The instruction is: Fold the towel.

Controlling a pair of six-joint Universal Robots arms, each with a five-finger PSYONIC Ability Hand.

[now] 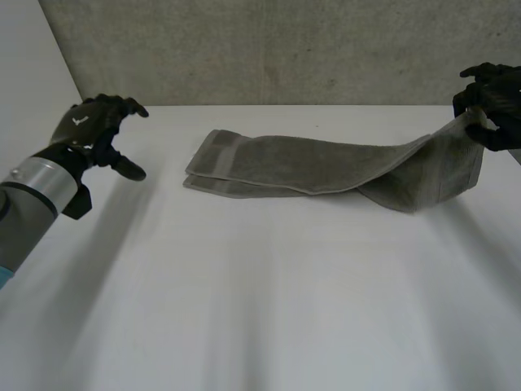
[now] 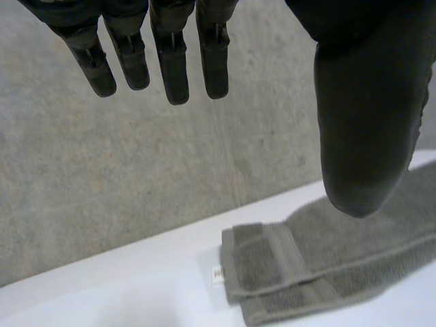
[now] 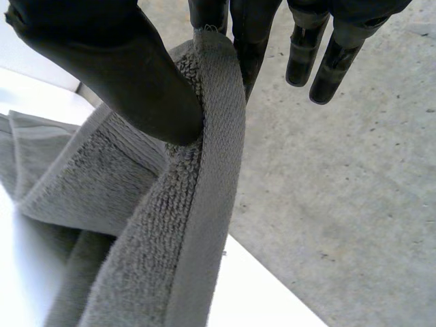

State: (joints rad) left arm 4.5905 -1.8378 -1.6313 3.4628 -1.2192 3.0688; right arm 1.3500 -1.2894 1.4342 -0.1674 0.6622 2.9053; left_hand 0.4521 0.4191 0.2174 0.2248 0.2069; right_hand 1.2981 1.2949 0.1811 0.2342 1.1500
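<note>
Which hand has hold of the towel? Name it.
The right hand, pinching the raised end of the towel between thumb and fingers. The left hand hangs open, apart from the end lying on the table.

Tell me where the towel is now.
In the head view the towel lies at the far middle of the table, its right end lifted and pinched by the right robot hand.

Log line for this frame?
right robot hand: pinching towel end, raised | left robot hand: open, clear of towel | towel: other end flat on table
</note>
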